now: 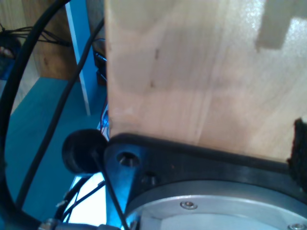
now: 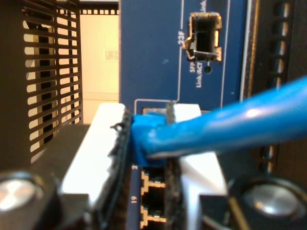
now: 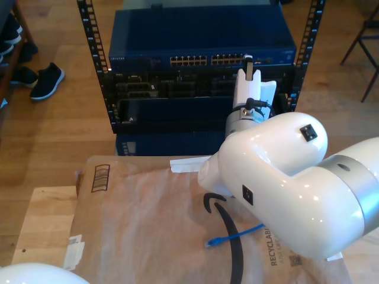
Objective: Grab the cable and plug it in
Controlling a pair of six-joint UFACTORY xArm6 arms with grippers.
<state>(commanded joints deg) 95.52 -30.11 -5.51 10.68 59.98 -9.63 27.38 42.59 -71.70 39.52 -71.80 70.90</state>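
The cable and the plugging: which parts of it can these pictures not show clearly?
- Second wrist view: plug tip, hidden between my second claw pads; seated or not, unclear.
- Exterior view: the cable middle, hidden behind the white arm.
- Exterior view: switch port labels, too small.
- First wrist view: blurred; wooden board blocks it.

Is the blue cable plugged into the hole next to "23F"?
No. In the second wrist view the port beside that label is empty, and the cable sits lower, pinched in my second tool.

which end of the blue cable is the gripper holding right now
The plug pinched in my second gripper at the switch ports; the other plug lies loose on the brown paper.
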